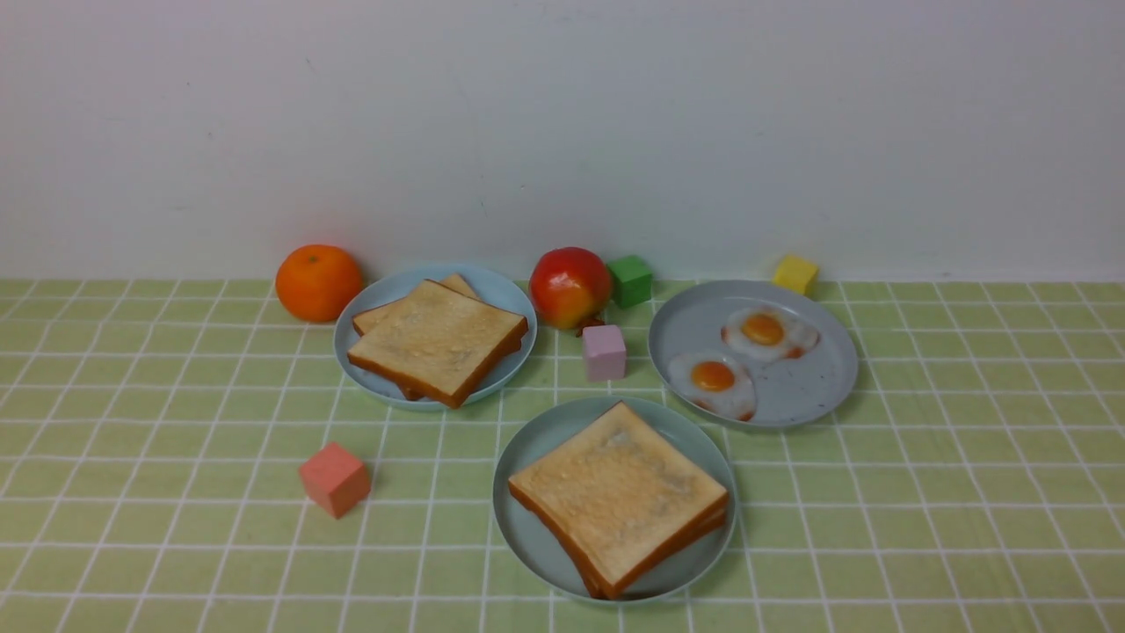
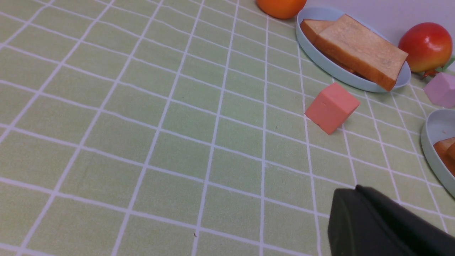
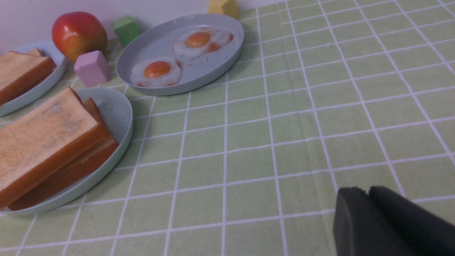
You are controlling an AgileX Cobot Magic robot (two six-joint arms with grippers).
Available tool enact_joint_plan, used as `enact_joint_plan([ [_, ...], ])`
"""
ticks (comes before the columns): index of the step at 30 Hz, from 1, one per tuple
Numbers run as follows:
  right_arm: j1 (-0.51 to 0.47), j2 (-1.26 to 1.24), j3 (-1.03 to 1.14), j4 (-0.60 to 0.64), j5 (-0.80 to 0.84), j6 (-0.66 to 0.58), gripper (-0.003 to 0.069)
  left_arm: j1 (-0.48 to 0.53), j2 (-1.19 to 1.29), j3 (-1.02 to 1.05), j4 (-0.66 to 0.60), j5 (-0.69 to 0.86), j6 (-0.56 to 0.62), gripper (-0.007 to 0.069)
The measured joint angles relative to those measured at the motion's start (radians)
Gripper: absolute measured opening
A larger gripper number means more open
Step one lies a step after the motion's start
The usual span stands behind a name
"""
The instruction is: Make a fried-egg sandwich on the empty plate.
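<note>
Only the gripper ends are showing. The left gripper [image 2: 359, 199] is appearing as a matte black, wedge-shaped block with rounded corners and a fine seam running along its top. The right gripper [image 3: 368, 193] is looking alike: dull black, smooth, with a narrow groove dividing its two halves.

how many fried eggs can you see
2, both on the grey-blue plate at the right rear: one fried egg toward the wall, the other fried egg nearer the front plate. A third may be hidden inside the sandwich on the teal plate.
</note>
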Motion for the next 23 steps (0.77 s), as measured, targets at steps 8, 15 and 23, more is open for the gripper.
enact_joint_plan([
  [8, 0.000, 0.000, 0.000, 0.000, 0.000, 0.000, 0.0085, 0.000, 0.000, 0.000, 0.000, 0.000, 0.000, -0.0011],
  [15, 0.000, 0.000, 0.000, 0.000, 0.000, 0.000, 0.0094, 0.000, 0.000, 0.000, 0.000, 0.000, 0.000, -0.0010],
  [23, 0.000, 0.000, 0.000, 0.000, 0.000, 0.000, 0.0105, 0.000, 0.000, 0.000, 0.000, 0.000, 0.000, -0.0001],
])
